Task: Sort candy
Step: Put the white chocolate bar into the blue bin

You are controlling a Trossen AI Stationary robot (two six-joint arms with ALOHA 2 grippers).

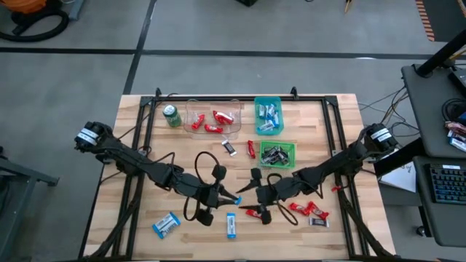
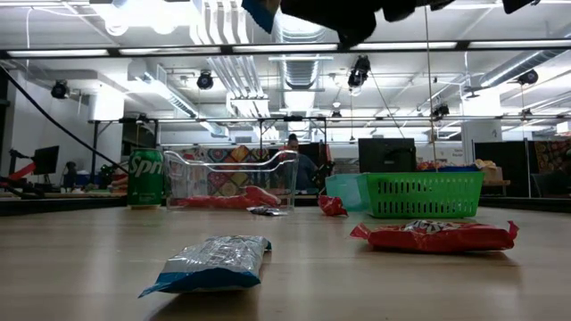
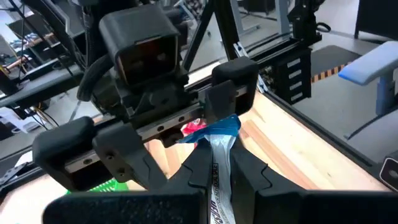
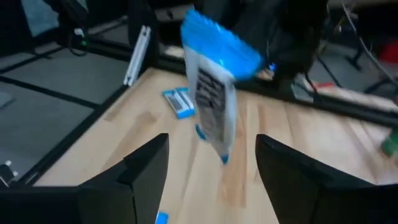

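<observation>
Left gripper (image 3: pixel 217 171) above mid-worktop (image 1: pixel 342 138), fingers pinching a blue-and-white bar (image 3: pixel 219 155); its print is unreadable. Right gripper (image 4: pixel 211 171) faces it, fingers spread, apart from the bar. Green can (image 2: pixel 145 178) reads "Spri". Other bars lie scattered.

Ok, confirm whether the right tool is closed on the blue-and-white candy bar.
No: the right tool stands open, and the blue-and-white candy bar hangs from the left tool.

arms (image 1: pixel 145 166): dark, jointed | outer ends: white-labelled | cables: black loops | fingers (image 4: pixel 146 165): black, angular
</observation>
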